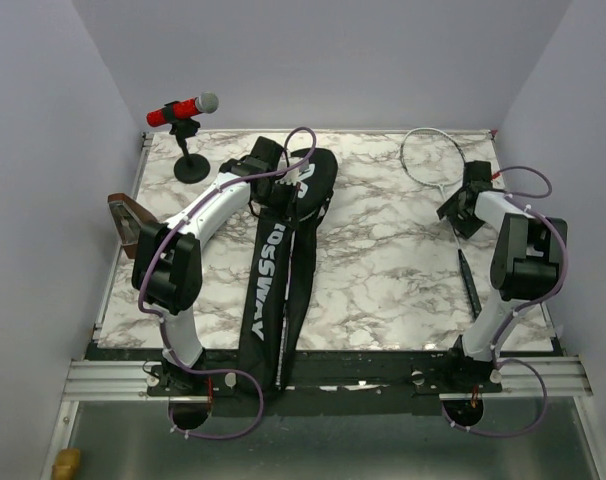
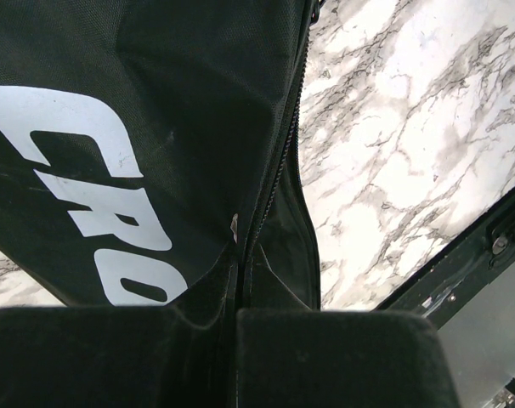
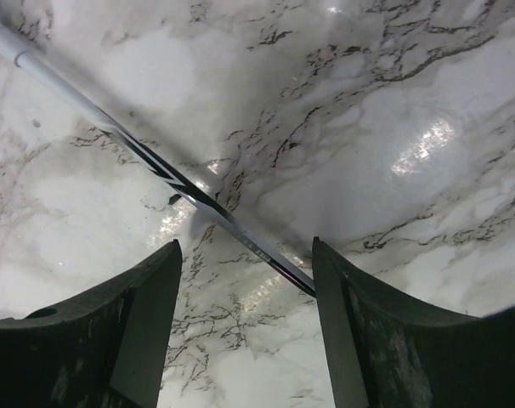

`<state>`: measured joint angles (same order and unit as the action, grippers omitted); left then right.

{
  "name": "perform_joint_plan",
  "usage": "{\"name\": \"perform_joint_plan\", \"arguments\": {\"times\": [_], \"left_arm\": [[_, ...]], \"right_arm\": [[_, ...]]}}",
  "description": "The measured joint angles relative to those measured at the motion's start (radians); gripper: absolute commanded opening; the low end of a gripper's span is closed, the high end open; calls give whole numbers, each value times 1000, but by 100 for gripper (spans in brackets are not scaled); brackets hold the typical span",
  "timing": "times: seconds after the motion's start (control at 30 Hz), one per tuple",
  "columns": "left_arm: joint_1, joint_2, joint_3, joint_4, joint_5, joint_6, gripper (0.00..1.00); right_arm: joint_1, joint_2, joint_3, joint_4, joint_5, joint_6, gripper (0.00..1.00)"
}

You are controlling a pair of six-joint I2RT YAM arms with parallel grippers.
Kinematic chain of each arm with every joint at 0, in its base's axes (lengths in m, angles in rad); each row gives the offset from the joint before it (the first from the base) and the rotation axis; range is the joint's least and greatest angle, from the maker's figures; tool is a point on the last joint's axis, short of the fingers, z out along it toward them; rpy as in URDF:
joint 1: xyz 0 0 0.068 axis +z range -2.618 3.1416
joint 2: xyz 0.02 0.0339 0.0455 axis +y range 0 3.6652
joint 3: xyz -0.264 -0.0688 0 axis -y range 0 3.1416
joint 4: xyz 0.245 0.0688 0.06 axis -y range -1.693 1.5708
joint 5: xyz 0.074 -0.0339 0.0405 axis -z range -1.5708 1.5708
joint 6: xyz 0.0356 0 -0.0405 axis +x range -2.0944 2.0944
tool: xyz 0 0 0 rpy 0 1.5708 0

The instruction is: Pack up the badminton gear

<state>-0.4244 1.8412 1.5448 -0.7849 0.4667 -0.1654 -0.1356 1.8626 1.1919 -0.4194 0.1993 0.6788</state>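
The large black bag (image 1: 273, 270) lettered "CROSSWAY" lies lengthwise on the marble table, from the near edge to the far middle. My left gripper (image 1: 281, 172) is at the bag's far end. In the left wrist view it (image 2: 238, 327) is shut on a fold of the bag (image 2: 155, 102) beside the zip (image 2: 279, 170). A thin racket lies at the right, with its white head (image 1: 423, 131) far and its dark handle (image 1: 470, 285) near. My right gripper (image 1: 453, 212) is open above its shaft (image 3: 155, 166), with the jaws (image 3: 245, 246) astride it. No shuttlecocks or tube are in view.
A red microphone (image 1: 183, 110) on a black stand sits at the far left corner. A brown wedge (image 1: 128, 218) lies at the table's left edge. Purple walls close in the table on three sides. A metal rail (image 1: 323, 380) runs along the near edge.
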Motion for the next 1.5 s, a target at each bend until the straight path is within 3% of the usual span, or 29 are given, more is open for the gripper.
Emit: {"name": "perform_joint_plan", "arguments": {"times": [0.13, 0.37, 0.5, 0.77, 1.07, 1.27, 1.5], "left_arm": [[2, 0, 0, -1, 0, 0, 0], [2, 0, 0, -3, 0, 0, 0], [2, 0, 0, -3, 0, 0, 0], [5, 0, 2, -5, 0, 0, 0], [6, -1, 2, -6, 0, 0, 0], [6, -1, 2, -6, 0, 0, 0], [6, -2, 2, -7, 0, 0, 0]], "right_arm": [[-2, -13, -27, 48, -50, 6, 57], [1, -30, -64, 84, -106, 13, 23], [39, -30, -64, 88, -124, 0, 10], [255, -68, -99, 79, -106, 16, 1], [505, -255, -283, 7, -58, 102, 2], [607, -348, -342, -58, -35, 186, 37], [608, -298, -285, -99, 40, 194, 41]]}}
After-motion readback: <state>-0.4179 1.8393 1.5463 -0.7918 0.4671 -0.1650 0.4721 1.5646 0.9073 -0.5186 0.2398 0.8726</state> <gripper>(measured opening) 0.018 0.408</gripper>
